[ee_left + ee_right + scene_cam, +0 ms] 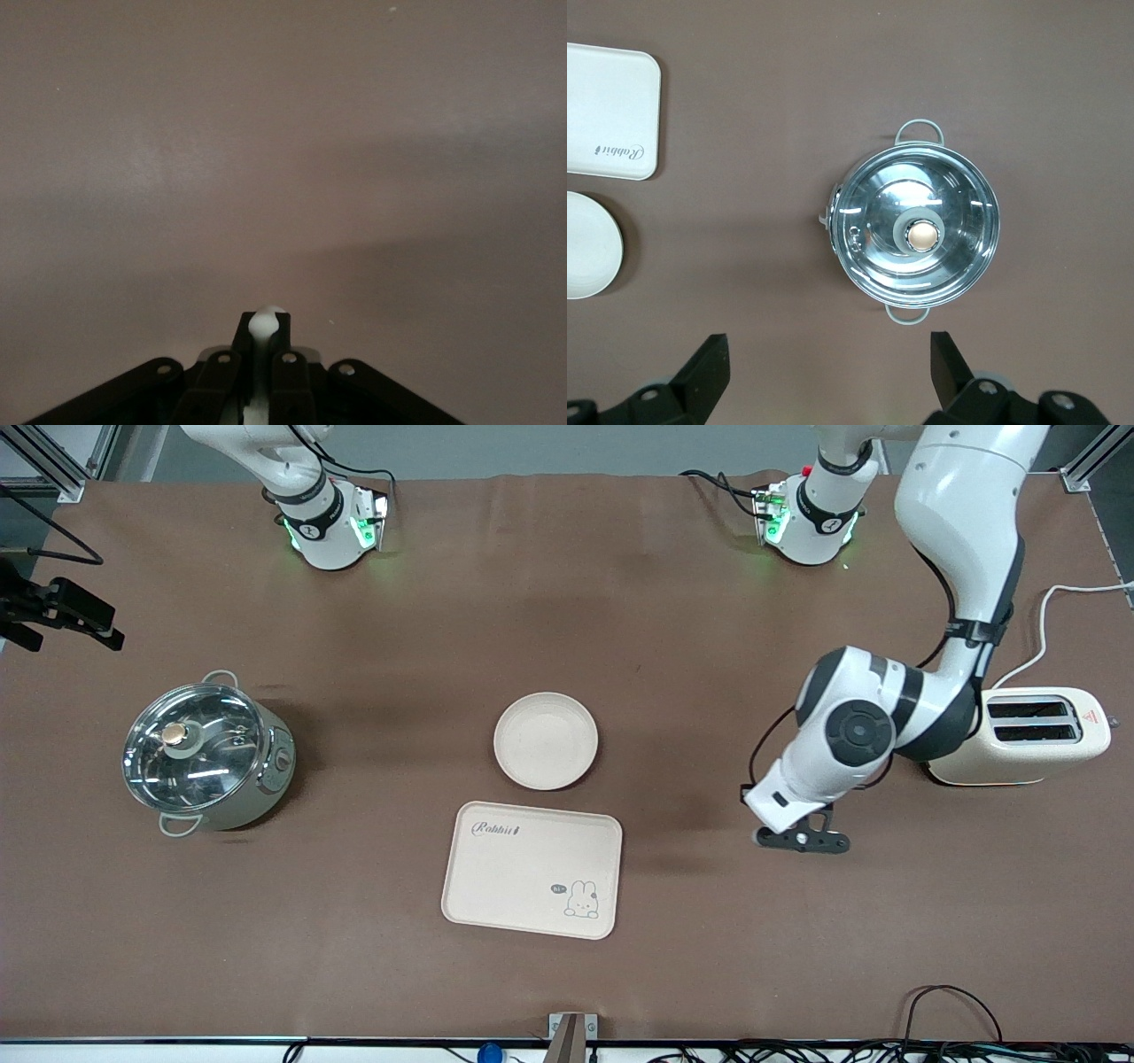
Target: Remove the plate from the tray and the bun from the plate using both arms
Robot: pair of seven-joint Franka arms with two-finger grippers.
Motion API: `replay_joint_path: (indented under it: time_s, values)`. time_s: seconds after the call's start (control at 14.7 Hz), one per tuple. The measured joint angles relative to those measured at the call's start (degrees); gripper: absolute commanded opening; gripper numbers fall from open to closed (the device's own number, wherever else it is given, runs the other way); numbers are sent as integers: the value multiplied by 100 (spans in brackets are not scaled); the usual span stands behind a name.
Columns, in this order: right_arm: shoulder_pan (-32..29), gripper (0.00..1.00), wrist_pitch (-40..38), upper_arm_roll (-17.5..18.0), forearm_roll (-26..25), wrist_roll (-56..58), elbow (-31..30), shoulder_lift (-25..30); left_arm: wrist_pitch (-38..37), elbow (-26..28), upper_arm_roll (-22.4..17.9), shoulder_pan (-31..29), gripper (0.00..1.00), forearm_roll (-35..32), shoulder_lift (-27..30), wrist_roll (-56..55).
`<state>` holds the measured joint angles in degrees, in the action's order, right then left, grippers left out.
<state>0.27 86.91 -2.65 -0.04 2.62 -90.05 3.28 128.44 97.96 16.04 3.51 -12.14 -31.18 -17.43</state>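
Brown covering runs the whole desk [673, 602]. Starting at the right arm's end, we see a steel pot [209, 752] with a glass lid and a copper-toned knob. The right end effector [828, 367] hangs high over the desk near this pot, fingers spread wide with nothing between them; the right arm waits. At mid-desk the plate [546, 740] sits bare on the desk, touching nothing, and just nearer the front camera lies the tray [532, 869], printed "Rabbit" in script with a small cartoon rabbit at one corner. Toward the left arm's end, the left end effector [802, 838] hovers low over bare desk, fingers pinched on the bun [267, 323]. Beside that arm stands a cream toaster [1032, 735] bearing a red warning triangle.
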Motion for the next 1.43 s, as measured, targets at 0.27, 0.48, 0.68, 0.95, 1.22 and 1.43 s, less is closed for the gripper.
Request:
replay_joint_path:
  time_s: [0.27, 0.48, 0.68, 0.95, 1.22, 1.43]
  values:
    - [149, 100, -4, 5, 5, -7, 0, 0, 1087, 751, 34, -406, 100, 0, -269, 340]
    - [186, 100, -4, 5, 5, -9, 0, 0, 1143, 768, 40, -443, 100, 0, -319, 380]
    - [186, 100, 3, 4, 5, -9, 0, 0, 1144, 752, 56, -443, 100, 0, -305, 388]
    - [186, 100, 12, 3, 4, -9, 3, 0, 883, 500, 62, -476, 100, 0, -102, 392]
    - [185, 100, 12, -11, -18, -9, 10, 0, -434, 34, 139, -611, 100, 11, 729, 608]
    - [182, 100, 12, -29, -34, -9, 13, -1, -1256, -62, 146, -882, 100, 543, 1515, 1192]
